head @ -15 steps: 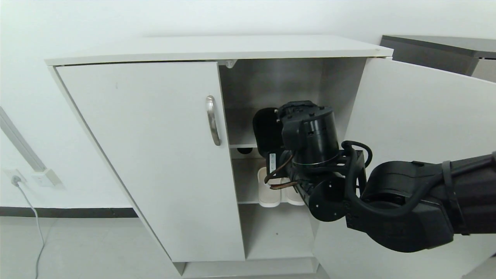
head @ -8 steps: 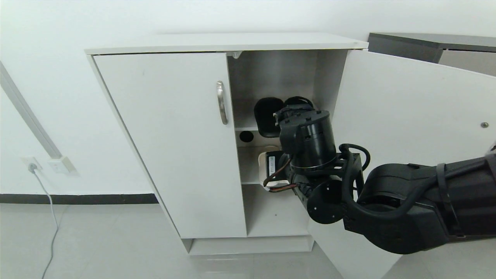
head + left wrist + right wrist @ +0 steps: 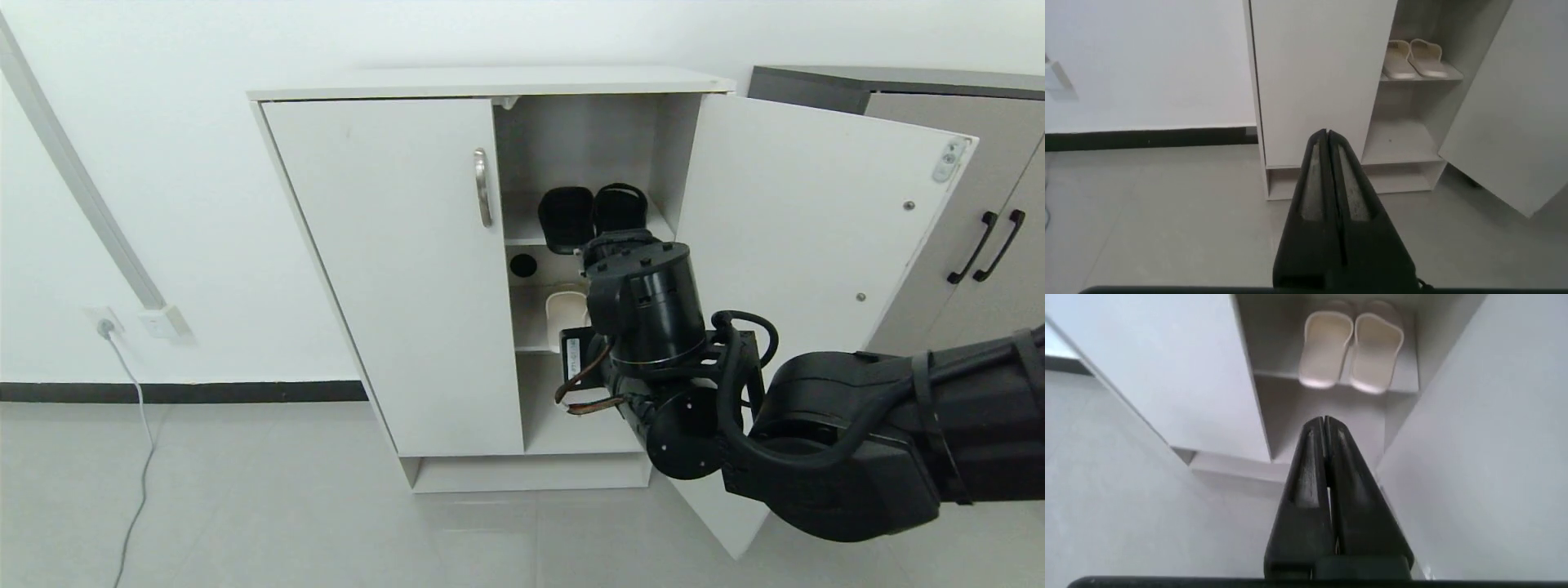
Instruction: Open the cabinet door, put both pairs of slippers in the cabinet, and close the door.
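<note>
The white cabinet [image 3: 490, 82] has its left door [image 3: 392, 269] closed and its right door [image 3: 800, 269] swung wide open. A black pair of slippers [image 3: 592, 214] lies on the upper shelf. A cream pair of slippers [image 3: 1351, 345] lies side by side on the middle shelf, also seen as the cream slippers [image 3: 1413, 59] from farther off. My right arm [image 3: 653, 327] hangs in front of the opening, and the right gripper [image 3: 1325, 425] is shut and empty, just outside the shelves. Well above the floor, back from the cabinet, the left gripper [image 3: 1325, 139] is shut and empty.
A grey cabinet [image 3: 963, 212] with black handles stands right behind the open door. A wall socket with a cable [image 3: 106, 327] is at the left. The closed door carries a metal handle [image 3: 483, 188]. Grey floor tiles [image 3: 245, 506] lie open before the cabinet.
The whole head view has pulled back from the cabinet and shifted. The right arm has come out of the opening with it. Both pairs of slippers stay on their shelves.
</note>
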Controlling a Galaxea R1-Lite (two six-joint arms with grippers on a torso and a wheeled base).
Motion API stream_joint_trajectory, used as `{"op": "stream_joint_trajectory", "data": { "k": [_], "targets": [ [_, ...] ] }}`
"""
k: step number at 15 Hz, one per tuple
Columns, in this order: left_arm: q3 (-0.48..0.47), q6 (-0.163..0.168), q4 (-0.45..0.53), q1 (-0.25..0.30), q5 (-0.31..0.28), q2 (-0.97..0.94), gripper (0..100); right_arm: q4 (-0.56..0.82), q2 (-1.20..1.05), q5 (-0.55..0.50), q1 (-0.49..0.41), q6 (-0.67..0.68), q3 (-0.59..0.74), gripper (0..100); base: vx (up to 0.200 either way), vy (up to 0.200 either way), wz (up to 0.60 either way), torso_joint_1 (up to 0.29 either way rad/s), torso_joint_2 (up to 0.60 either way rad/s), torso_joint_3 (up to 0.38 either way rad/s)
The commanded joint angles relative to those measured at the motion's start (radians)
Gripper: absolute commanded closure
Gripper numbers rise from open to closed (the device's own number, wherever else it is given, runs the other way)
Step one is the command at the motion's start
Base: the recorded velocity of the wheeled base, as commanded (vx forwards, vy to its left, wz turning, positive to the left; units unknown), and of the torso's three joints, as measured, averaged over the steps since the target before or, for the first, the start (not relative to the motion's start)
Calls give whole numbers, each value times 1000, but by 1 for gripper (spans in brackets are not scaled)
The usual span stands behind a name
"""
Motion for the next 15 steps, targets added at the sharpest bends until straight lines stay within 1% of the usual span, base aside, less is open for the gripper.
{"op": "stream_joint_trajectory", "data": {
  "k": [1,6,15],
  "targets": [
    [0,-1,0,0,1,1,100,-1,3,2,-1,1,3,100,-200,0,0,7,2,7],
    [2,-1,0,0,1,1,100,-32,6,11,-26,-15,37,100,0,0,0,0,0,0],
    [0,-1,0,0,1,1,100,-35,9,11,-30,-21,45,100,0,0,0,0,0,0]
  ]
}}
